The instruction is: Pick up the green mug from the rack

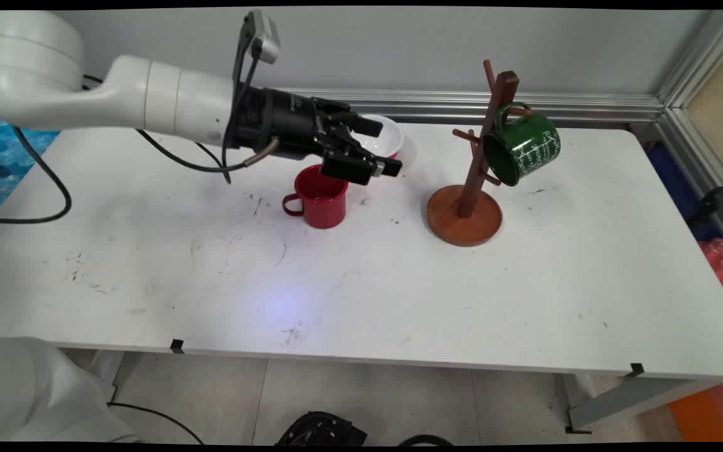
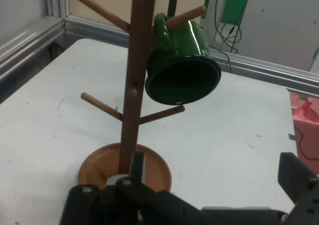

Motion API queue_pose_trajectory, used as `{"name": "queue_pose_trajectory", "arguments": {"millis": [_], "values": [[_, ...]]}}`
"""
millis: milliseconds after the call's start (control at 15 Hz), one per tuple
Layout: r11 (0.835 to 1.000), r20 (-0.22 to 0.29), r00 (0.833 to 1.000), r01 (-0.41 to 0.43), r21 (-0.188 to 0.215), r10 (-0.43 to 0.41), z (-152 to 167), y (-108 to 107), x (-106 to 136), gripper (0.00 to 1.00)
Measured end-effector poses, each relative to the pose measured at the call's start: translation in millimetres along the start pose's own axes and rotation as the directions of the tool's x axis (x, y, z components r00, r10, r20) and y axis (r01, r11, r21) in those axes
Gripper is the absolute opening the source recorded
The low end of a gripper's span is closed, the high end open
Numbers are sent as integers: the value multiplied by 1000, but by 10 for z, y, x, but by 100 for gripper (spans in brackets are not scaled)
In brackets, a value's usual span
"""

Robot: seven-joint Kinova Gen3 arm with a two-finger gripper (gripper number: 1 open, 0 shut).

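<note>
A white worktop [image 1: 361, 295], scuffed with dark marks, stands before a grey wall with an aluminium rail along its foot. The main view alone takes in the tiled floor under the near edge and the blue clutter off the left end; both views show the red clutter off the right.

Nearest on the worktop is a red mug [image 1: 319, 198], upright, its handle turned to the picture's left. Just above its rim hangs the end effector [image 1: 381, 147], carried level by the arm from the upper left and pointing toward the picture's right. Its two fingers stand wide apart with nothing between them. Behind the fingers sits a white bowl [image 1: 384, 139], partly hidden by them. The hand view shows neither the mug nor the bowl.

To the right, apart from the mug, a wooden mug tree [image 1: 469, 188] rises from a round base. A green mug [image 1: 521, 149] hangs by its handle from an upper peg, tilted with its mouth down and to the left; white lettering shows on its side in the main view only.

The hand view looks straight at the tree [image 2: 133, 85]: the green mug's dark open mouth [image 2: 182, 80] faces the camera, and the pegs on the post show plainly. One finger [image 2: 137, 168] overlaps the base; the other [image 2: 296, 177] stands far off at the right edge.
</note>
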Motion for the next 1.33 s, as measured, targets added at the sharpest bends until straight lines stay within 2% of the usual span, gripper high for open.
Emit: {"name": "queue_pose_trajectory", "arguments": {"millis": [867,1333], "values": [[997,-85,993,78,5,-77,517,152,-222,100],[992,-114,986,124,-15,-125,818,279,-268,100]]}}
